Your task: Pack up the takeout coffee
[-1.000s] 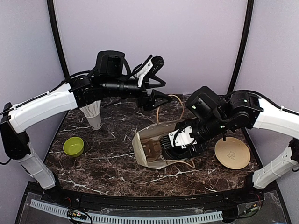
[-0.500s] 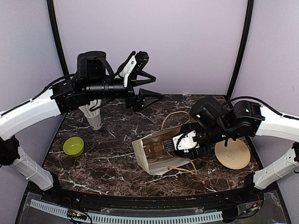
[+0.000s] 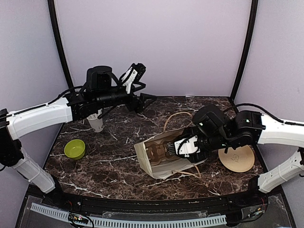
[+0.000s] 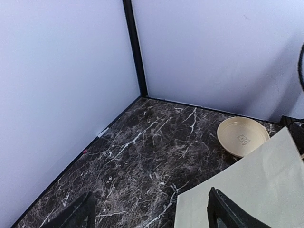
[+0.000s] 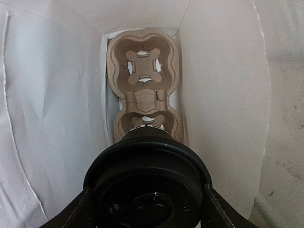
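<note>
The takeout coffee (image 5: 147, 185) fills the bottom of the right wrist view, its round black lid towards the camera. My right gripper (image 5: 147, 209) is shut on it, one finger on each side of the lid. The cup sits inside the pale paper bag (image 3: 151, 166), just above a brown pulp cup carrier (image 5: 142, 66) at the bag's bottom. From above, the right gripper (image 3: 175, 149) reaches into the bag's mouth and the cup is mostly hidden. My left gripper (image 3: 141, 88) hangs open and empty in the air at the back left, apart from the bag (image 4: 256, 190).
A lime-green bowl (image 3: 75, 148) lies at the left. A pale cup of white straws (image 3: 96, 119) stands behind it under the left arm. A round tan dish (image 3: 236, 158) lies right of the bag. Purple walls enclose the dark marble table (image 3: 114, 175).
The left gripper has drawn away from the bag's handles, back and to the left, and sunk lower. The right gripper, with the coffee, has shifted slightly within the bag, whose top has sagged.
</note>
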Controlling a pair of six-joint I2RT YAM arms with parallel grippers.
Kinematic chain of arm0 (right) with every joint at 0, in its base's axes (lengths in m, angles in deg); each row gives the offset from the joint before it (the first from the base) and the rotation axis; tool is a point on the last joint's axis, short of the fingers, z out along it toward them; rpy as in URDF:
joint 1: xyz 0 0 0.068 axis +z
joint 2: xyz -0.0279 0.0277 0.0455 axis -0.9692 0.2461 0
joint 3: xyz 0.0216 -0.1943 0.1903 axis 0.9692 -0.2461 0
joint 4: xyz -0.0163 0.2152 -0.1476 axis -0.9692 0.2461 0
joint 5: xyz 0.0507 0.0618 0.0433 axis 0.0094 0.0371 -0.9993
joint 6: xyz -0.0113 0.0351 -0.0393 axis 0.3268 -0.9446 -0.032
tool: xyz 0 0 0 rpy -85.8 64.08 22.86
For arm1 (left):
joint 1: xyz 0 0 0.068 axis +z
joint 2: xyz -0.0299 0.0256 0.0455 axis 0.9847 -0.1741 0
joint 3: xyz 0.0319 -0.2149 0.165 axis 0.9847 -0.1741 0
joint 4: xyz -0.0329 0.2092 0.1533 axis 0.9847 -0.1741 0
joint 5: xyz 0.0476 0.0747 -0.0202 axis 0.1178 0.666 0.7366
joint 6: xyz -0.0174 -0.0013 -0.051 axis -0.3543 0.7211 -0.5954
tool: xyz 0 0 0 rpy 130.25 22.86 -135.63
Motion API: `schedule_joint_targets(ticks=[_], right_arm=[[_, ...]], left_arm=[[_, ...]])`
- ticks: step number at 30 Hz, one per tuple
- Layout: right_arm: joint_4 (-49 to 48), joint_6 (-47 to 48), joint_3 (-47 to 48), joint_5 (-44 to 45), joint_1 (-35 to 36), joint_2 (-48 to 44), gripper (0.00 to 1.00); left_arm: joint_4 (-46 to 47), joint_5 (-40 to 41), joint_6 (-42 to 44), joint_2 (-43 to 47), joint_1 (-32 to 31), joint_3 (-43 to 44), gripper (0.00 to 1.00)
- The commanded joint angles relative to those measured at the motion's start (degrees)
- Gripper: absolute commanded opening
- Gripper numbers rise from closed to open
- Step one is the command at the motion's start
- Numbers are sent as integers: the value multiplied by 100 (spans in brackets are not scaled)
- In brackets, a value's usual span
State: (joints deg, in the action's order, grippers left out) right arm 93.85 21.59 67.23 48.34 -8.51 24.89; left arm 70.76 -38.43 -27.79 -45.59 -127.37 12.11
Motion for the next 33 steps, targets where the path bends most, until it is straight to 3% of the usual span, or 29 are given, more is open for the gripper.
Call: schedule_joint_targets(ticks=[1,11,19,33], right_arm=[[-560,60,-238,251,35,-163,50],[-593,-25,-835,106,190,-681,50],[-1376,277,-1254,755,349,-586,48],[-2160,389,-1615,1149,344,-547,46]], left_arm=[[459,42,-260,-279,157,-16,83],[536,35,-532,-741,162,129,82],[447,-29,-552,-1302,169,258,81],[373,-316,-620,-1732,170,351,80]])
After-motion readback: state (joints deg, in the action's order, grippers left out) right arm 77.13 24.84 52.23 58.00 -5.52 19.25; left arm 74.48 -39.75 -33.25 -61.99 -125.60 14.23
